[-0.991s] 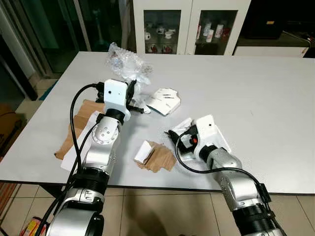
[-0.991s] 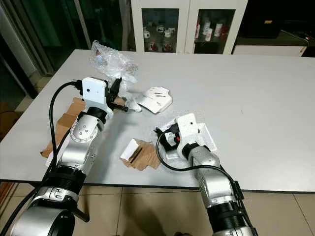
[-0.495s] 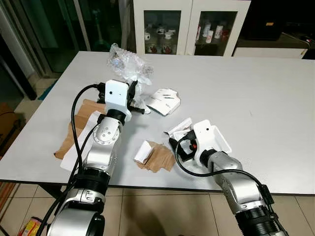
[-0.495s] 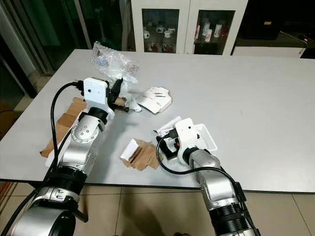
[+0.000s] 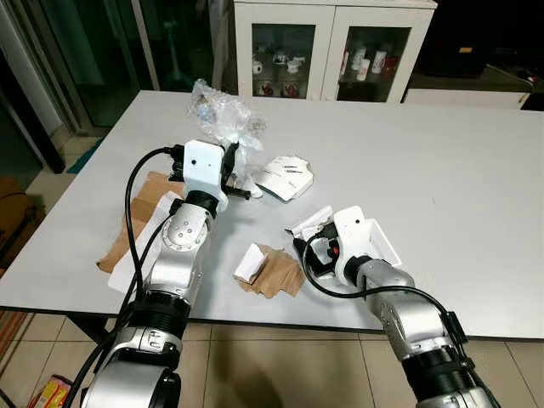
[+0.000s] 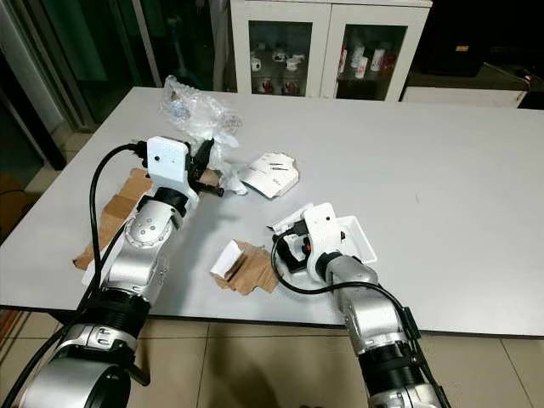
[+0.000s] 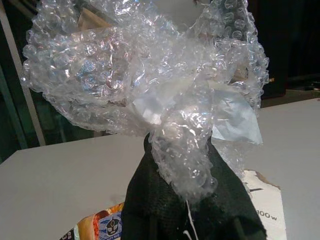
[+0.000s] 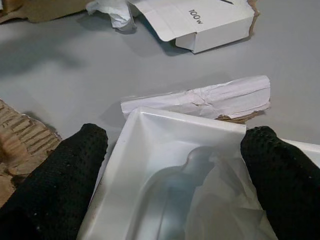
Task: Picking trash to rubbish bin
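A crumpled wad of clear bubble wrap [image 5: 223, 115] rises from the far left part of the grey table [image 5: 442, 153]. My left gripper [image 5: 235, 176] is shut on its lower end, and the wrap [image 7: 145, 75] bulges out above the black fingers [image 7: 150, 200]. My right gripper [image 5: 306, 248] is open at the near middle, at the left end of a white plastic tray [image 5: 384, 248]. Its fingers [image 8: 65, 170] stand on either side of the tray's corner [image 8: 165, 135]. A torn white paper strip [image 8: 200, 100] lies just beyond.
A small white box [image 5: 285, 176] lies open between the two arms. Torn corrugated cardboard [image 5: 272, 270] sits near the front edge. Brown cardboard and a white sheet lie on the left part of the table under my left arm. A white glass-door cabinet [image 5: 331, 47] stands behind the table.
My right gripper has dropped a little toward the table's near edge along the tray's left end. The left gripper keeps its hold on the bubble wrap with hardly any movement.
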